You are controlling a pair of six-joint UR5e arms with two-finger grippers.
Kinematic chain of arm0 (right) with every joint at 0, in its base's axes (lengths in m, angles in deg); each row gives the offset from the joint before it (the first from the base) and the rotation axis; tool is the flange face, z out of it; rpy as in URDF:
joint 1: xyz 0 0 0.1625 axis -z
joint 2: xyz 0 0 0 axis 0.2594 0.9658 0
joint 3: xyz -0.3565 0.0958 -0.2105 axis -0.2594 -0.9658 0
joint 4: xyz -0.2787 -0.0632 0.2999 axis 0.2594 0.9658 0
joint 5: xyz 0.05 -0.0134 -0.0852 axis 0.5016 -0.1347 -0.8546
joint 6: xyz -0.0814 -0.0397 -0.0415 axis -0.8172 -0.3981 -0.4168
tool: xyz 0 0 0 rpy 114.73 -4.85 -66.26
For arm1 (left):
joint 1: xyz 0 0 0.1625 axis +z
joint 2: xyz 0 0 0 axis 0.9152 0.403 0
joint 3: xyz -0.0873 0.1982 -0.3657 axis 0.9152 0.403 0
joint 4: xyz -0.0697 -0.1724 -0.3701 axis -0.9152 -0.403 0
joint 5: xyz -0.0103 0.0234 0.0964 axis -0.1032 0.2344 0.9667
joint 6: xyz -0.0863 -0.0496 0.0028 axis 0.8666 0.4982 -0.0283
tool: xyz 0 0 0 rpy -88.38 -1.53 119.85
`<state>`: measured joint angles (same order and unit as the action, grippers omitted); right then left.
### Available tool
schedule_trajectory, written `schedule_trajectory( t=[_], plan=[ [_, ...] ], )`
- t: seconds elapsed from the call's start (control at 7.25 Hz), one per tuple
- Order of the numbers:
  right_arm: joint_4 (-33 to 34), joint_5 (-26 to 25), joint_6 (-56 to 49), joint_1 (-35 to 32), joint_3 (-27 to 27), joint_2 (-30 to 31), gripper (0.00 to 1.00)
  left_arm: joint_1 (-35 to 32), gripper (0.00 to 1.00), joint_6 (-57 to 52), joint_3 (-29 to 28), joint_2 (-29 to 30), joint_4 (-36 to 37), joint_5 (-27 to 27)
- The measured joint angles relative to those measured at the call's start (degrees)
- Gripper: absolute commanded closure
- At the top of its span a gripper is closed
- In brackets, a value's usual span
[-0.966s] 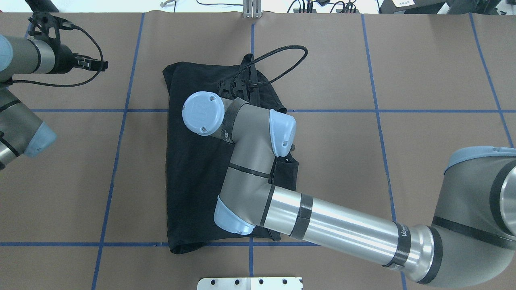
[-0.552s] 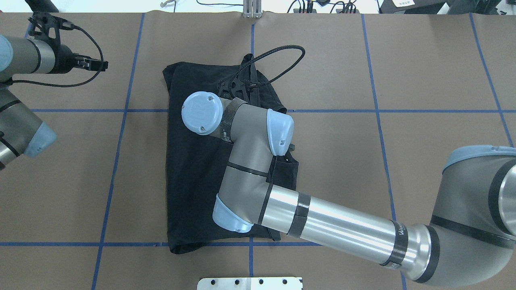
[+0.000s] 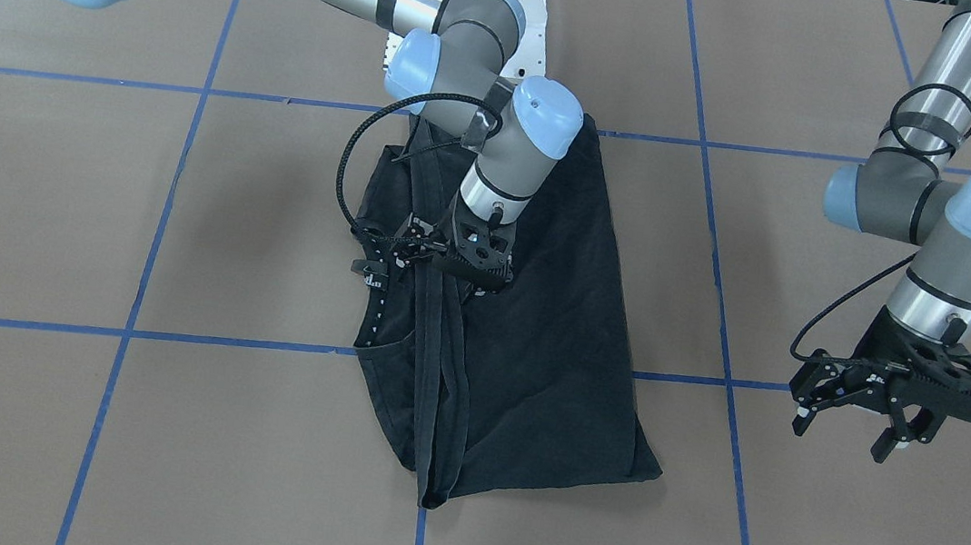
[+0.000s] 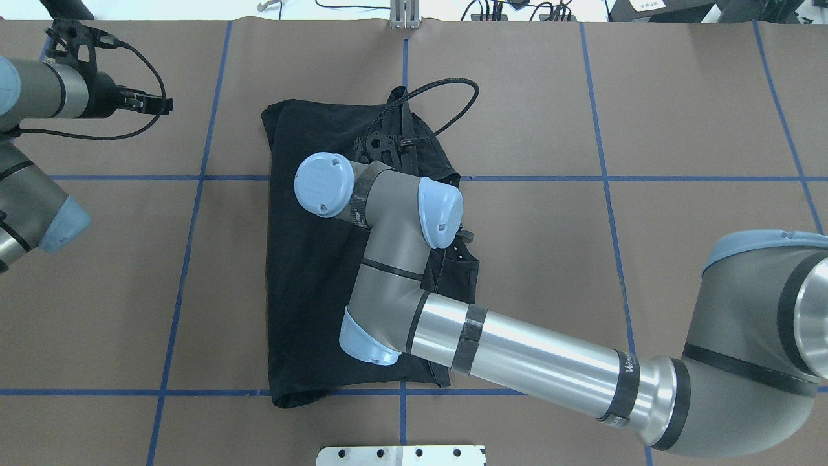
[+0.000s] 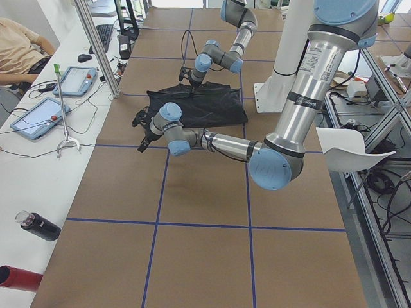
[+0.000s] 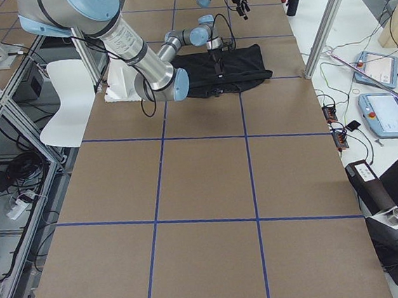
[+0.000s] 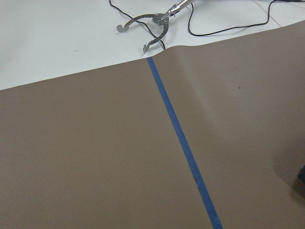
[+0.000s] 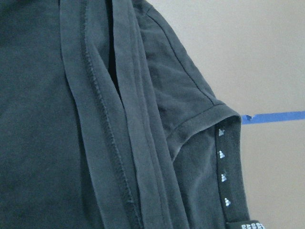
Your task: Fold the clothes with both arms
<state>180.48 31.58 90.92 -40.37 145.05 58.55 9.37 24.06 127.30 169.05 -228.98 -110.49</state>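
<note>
The black T-shirt [image 4: 310,291] lies folded lengthwise on the brown table, seen also from the front [image 3: 553,317]. A ridge of layered edges [image 8: 109,143] runs along it, and a small white neck mark [image 3: 375,283] shows at one side. My right gripper [image 3: 460,274] hangs low over that ridge near the shirt's far half [image 4: 383,144]. Its jaws blend into the black cloth, but they stand open. My left gripper [image 3: 907,439] hovers open and empty over bare table, well clear of the shirt, at the far left [image 4: 155,103].
Blue tape lines [image 4: 401,392] divide the table into squares. The white pedestal base [image 4: 401,455] sits at the near edge. Beyond the far edge a metal hook tool [image 7: 147,24] lies on a white side table with tablets [image 5: 38,119], bottles and a seated person [image 5: 19,45].
The right arm's wrist and elbow joints have shifted a little to the left and its cable loop has drawn in. The shirt and the left arm have not moved.
</note>
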Motion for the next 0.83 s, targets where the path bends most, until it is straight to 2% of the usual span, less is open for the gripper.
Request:
schedule_trajectory(
  t=[0.83],
  plan=[
    [1.0, 0.4, -4.7, -0.1, -1.0, 0.0, 0.0, 0.0, 0.0, 0.1, 0.0, 0.0, 0.0, 0.0]
  ],
)
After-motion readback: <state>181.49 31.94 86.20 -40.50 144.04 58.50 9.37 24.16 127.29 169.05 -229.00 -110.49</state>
